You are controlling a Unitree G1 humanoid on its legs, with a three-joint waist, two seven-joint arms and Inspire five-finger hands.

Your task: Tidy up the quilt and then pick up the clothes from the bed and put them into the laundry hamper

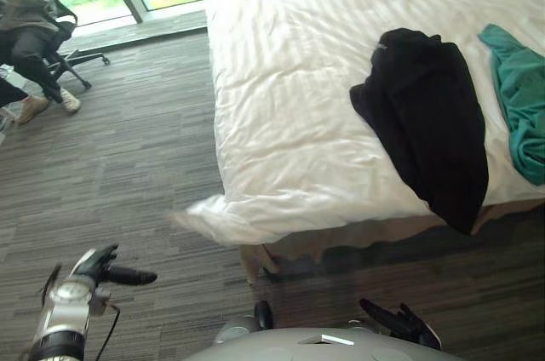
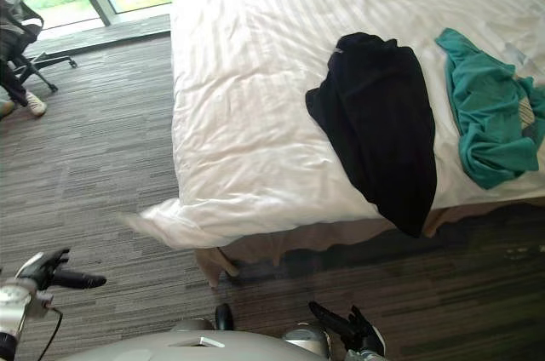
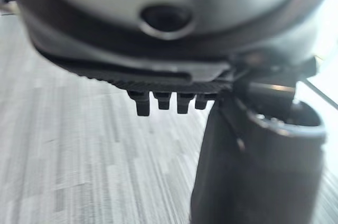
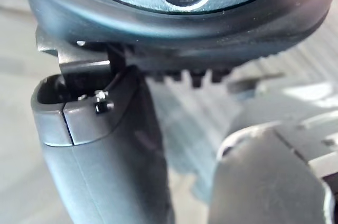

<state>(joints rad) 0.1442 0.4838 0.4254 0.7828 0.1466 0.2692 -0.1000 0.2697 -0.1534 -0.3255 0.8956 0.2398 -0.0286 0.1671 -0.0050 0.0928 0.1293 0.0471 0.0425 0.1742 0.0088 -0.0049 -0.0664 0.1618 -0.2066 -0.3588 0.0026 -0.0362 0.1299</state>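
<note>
We find no legible text, label, number or sign. The quilt (image 1: 281,123), the black garment (image 1: 426,114) and the carpet (image 1: 128,165) bear no readable marking. A pale patch on the teal garment (image 2: 485,114) is too small to read.

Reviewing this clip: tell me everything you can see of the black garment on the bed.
The black garment is soft, dark, plain-looking cloth, crumpled and folded over itself in a long heap. It lies on the white striped quilt, running from the middle toward the near edge, where its lower end droops over the side. A narrow strip of quilt separates it from the teal garment on its right. Nothing else touches it.
</note>
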